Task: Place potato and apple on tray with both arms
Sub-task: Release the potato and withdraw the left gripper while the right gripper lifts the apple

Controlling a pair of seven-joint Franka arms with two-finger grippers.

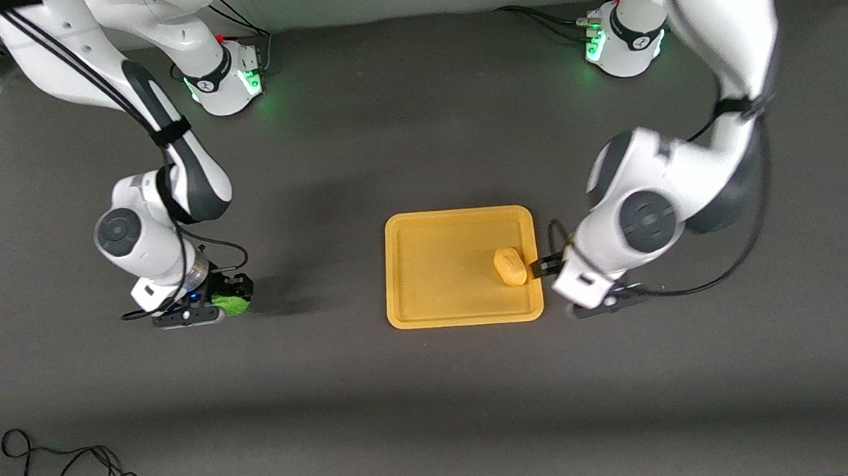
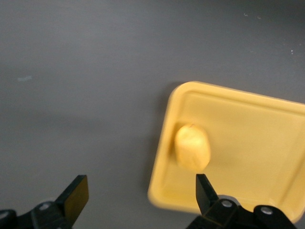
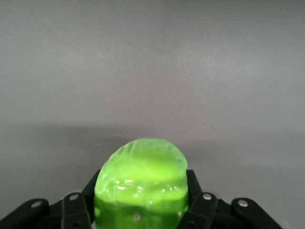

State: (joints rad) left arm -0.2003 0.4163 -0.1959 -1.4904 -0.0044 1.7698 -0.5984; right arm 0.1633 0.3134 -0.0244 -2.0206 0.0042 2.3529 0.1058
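Observation:
The yellow-tan potato [image 1: 509, 265] lies on the orange-yellow tray [image 1: 443, 296], near the tray's rim toward the left arm's end. My left gripper [image 1: 547, 265] is open and empty, just off that rim beside the potato. In the left wrist view the potato [image 2: 192, 147] lies on the tray [image 2: 252, 143], with the open gripper [image 2: 140, 193] spanning the tray's corner and bare table. My right gripper [image 1: 228, 295] is shut on the green apple [image 1: 233, 303], low over the table toward the right arm's end, well apart from the tray. The right wrist view shows the apple [image 3: 140, 176] clamped in the right gripper [image 3: 141, 193].
The two arm bases [image 1: 228, 76] [image 1: 623, 41] stand along the table's back edge. A loose black cable [image 1: 75, 471] lies near the table's front corner at the right arm's end. Dark bare table [image 1: 322, 275] lies between the apple and the tray.

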